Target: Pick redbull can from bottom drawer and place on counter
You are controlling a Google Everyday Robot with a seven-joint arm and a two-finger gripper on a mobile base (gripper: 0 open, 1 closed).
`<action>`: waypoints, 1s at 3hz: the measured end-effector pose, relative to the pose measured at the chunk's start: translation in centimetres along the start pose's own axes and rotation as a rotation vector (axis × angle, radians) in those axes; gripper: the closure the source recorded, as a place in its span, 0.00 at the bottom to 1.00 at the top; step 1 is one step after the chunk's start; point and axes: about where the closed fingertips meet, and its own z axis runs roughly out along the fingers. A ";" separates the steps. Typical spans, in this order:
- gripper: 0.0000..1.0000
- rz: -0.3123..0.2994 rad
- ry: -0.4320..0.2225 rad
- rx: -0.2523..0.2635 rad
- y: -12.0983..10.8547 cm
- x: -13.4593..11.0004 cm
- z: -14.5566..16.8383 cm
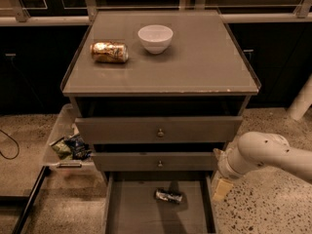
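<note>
The redbull can (168,196) lies on its side on the floor of the open bottom drawer (131,213), near the back, just under the middle drawer. The counter (195,57) is the flat grey-brown top of the cabinet. My gripper (222,188) hangs at the end of the white arm (263,156), just outside the drawer's right wall, to the right of the can and apart from it. It holds nothing that I can see.
A gold-orange can (109,52) lies on its side on the counter at the left, and a white bowl (155,38) stands beside it. Two brass-knobbed drawers (159,130) stick out slightly above the bottom one. A tray with snack bags (70,147) sits left of the cabinet.
</note>
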 end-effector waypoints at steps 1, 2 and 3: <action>0.00 0.014 -0.022 -0.015 0.3 0.2 1.4; 0.00 0.017 -0.042 -0.030 1.6 0.6 6.7; 0.00 0.023 -0.120 -0.011 2.2 0.7 12.3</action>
